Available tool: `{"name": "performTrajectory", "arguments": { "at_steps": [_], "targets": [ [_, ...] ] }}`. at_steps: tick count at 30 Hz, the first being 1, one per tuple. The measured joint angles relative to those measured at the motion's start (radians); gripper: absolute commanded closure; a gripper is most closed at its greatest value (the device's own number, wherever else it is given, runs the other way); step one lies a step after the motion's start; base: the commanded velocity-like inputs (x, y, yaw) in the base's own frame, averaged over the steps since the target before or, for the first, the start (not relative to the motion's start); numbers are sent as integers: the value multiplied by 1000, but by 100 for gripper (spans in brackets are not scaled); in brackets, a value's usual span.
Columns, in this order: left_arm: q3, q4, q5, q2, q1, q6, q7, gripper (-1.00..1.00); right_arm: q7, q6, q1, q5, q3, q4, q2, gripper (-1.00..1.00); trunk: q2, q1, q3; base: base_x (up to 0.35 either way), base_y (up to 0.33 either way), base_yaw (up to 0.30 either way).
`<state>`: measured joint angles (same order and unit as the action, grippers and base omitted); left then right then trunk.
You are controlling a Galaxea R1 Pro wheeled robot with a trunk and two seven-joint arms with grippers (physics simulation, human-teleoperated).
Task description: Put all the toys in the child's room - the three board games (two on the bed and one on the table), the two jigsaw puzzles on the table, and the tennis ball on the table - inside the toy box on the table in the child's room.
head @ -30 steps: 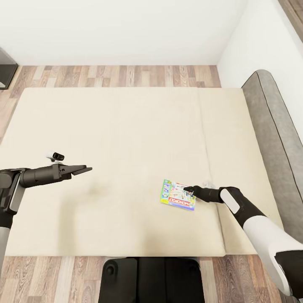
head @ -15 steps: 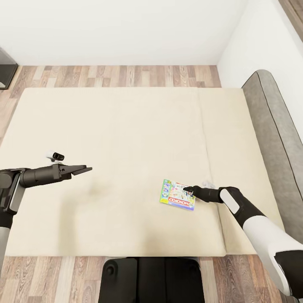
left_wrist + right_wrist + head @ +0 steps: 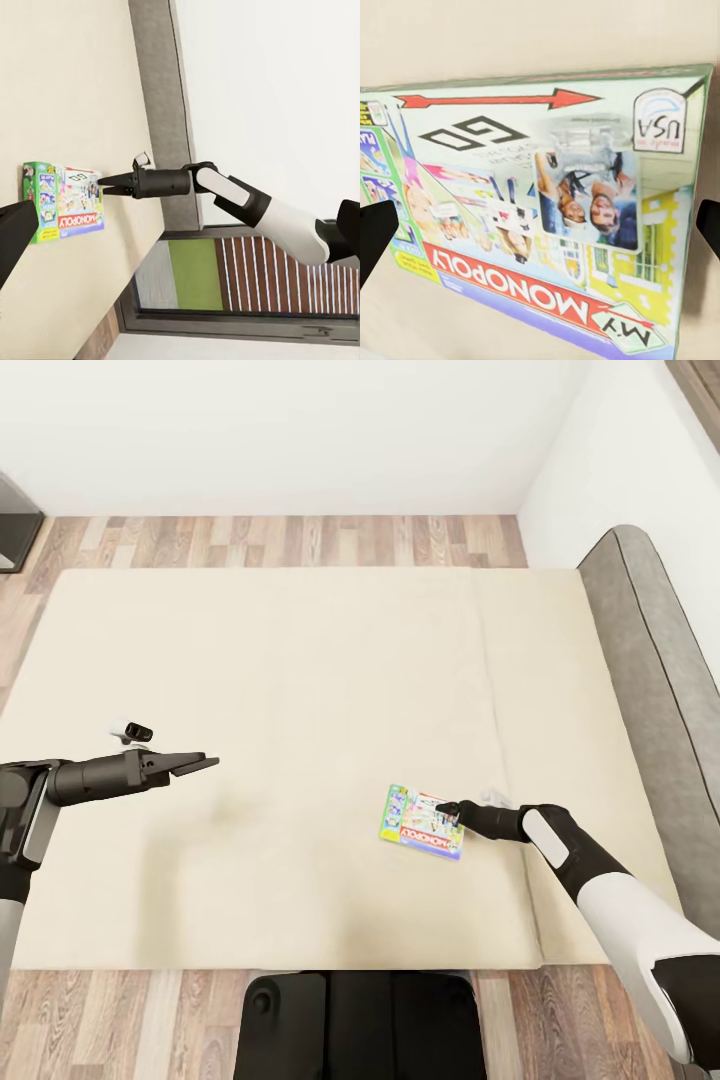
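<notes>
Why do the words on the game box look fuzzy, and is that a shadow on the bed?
Right wrist view: the board game is very close, so its print looks soft and stretched. Head view: a faint grey shadow lies on the bed under the left hand; light is even, no glare.

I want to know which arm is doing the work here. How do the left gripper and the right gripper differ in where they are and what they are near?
The right gripper sits at the edge of the board game near the headboard; the left gripper hangs over bare mattress, far from the game. In the right wrist view the right gripper's fingertips stand wide apart with the game between them; the left gripper is wide open too and holds nothing. Both reach over the bed.
</notes>
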<state>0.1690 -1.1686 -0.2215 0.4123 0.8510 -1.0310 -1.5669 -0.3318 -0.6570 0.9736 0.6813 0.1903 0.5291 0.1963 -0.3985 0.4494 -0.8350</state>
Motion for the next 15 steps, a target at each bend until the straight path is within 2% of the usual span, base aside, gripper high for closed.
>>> {"name": "performTrajectory", "arguments": {
  "at_steps": [5, 15],
  "targets": [
    [0, 1, 0, 0, 0, 0, 0, -100, 0, 2, 0, 0, 0, 0, 0, -100, 0, 0, 0, 0, 140, 0],
    [0, 0, 0, 0, 0, 0, 0, -100, 0, 2, 0, 0, 0, 0, -2, -100, 0, 0, 0, 0, 53, 0]
  ]
}}
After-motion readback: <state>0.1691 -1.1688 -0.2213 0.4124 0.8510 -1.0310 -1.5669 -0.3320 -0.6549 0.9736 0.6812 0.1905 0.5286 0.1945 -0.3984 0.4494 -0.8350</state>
